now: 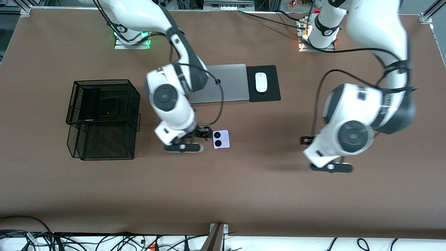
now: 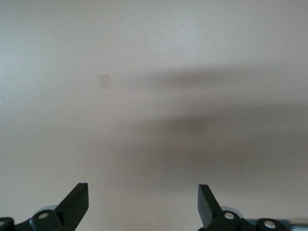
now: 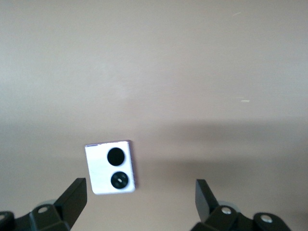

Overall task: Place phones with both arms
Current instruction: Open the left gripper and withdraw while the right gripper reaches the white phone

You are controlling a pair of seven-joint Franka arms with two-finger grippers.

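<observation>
A brown bench [image 1: 244,195] is seen from above, with two white robot arms reaching in from the top. Toward the right arm's end of the bench stands a black wire-mesh basket [image 1: 103,118] with an upper shelf. On that shelf lie a long black slab phone [image 1: 90,104] and, touching it or just beside it, a small squarish black phone [image 1: 108,106], so two of the three phones appear already put away. Next comes the right arm's black two-finger gripper [image 1: 198,134], well above the bench, its fingers [image 3: 72,198] spread wide with nothing between them. Just beside it lies the small squarish lavender-white phone with two black circles [image 1: 221,139], flat on the bench and nearer the front camera than the closed silver laptop [image 1: 223,83]. In the right wrist view this phone [image 3: 110,167] lies close to one fingertip rather than centred in the gap, which suggests the gripper is lining up to take it and needs to shift across before closing. Beside the laptop, a white computer mouse [image 1: 261,82] rests on a black rectangular mat [image 1: 263,83]. Toward the left arm's end of the bench, the left arm's gripper [image 1: 308,140] hangs over bare bench, fingers [image 2: 74,202] also spread and holding nothing; with no phone within its reach, this arm is moving fast.
</observation>
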